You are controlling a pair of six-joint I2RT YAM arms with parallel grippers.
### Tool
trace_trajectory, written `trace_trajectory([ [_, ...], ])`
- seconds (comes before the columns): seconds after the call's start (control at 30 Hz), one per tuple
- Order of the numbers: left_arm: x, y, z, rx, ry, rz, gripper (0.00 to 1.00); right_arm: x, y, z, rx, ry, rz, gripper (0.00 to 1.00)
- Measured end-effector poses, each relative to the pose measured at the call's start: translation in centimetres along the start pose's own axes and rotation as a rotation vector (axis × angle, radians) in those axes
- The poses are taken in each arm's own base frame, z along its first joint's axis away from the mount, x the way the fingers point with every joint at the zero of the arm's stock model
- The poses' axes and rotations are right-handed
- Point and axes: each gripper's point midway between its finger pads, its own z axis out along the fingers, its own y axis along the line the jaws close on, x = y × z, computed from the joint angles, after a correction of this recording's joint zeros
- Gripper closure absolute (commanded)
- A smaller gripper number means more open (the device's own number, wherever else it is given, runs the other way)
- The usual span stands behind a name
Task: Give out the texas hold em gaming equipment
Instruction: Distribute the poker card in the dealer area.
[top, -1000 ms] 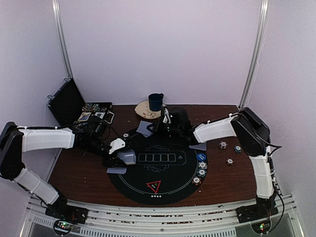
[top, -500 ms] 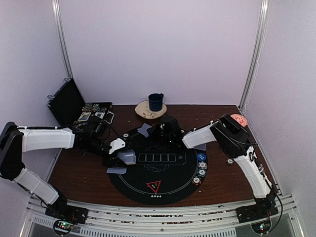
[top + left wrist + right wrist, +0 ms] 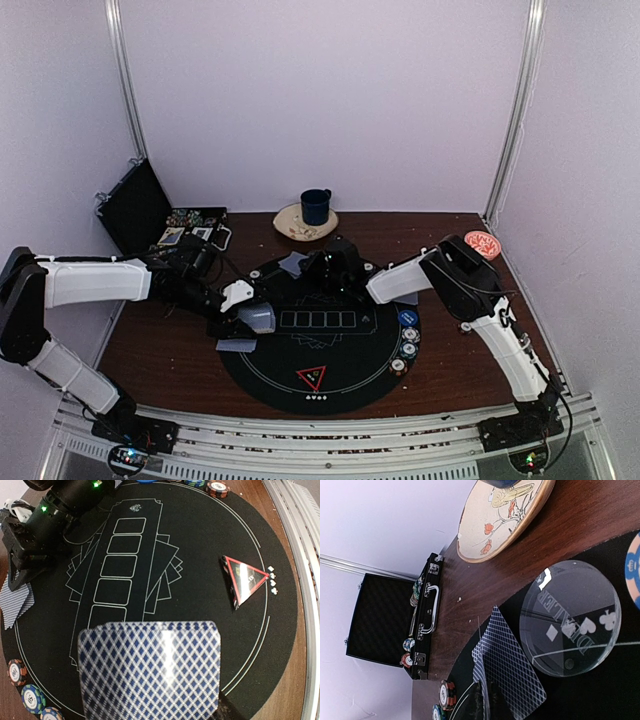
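My left gripper (image 3: 248, 316) hovers over the left edge of the round black mat (image 3: 345, 385), shut on a deck of blue-diamond-backed playing cards (image 3: 150, 672) that hides its fingers. My right gripper (image 3: 487, 694) is low at the mat's back rim, just left of centre, its fingertips pinched on the edge of a playing card (image 3: 481, 672) that leans against another card (image 3: 512, 672) lying flat. A clear dealer disc (image 3: 570, 617) lies beside them. The red-edged triangle marker (image 3: 243, 580) sits near the mat's front. Striped poker chips (image 3: 408, 335) line the mat's right rim.
A dark blue mug (image 3: 316, 206) stands on a patterned plate (image 3: 505, 515) behind the mat. An open black case (image 3: 135, 205) holding chips sits at the back left. More chips (image 3: 20, 675) lie at the mat's left rim, and a card (image 3: 236, 345) lies under the left gripper.
The right arm has shifted a little, its gripper still by the cards at the mat's back rim. The left arm and deck have not moved.
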Motion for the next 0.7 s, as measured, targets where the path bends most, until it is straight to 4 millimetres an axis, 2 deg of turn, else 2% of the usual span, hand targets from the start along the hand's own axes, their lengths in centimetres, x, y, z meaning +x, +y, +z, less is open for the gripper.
trace_trajectory([
  [0.37,0.01,0.0,0.01,0.0,0.0,0.002,0.94,-0.52,0.11,0.39,-0.015,-0.034,0.023,1.0],
  [0.7,0.01,0.0,0.01,0.0,0.0,0.002,0.94,-0.28,0.51,0.44,-0.027,-0.054,0.033,1.0],
])
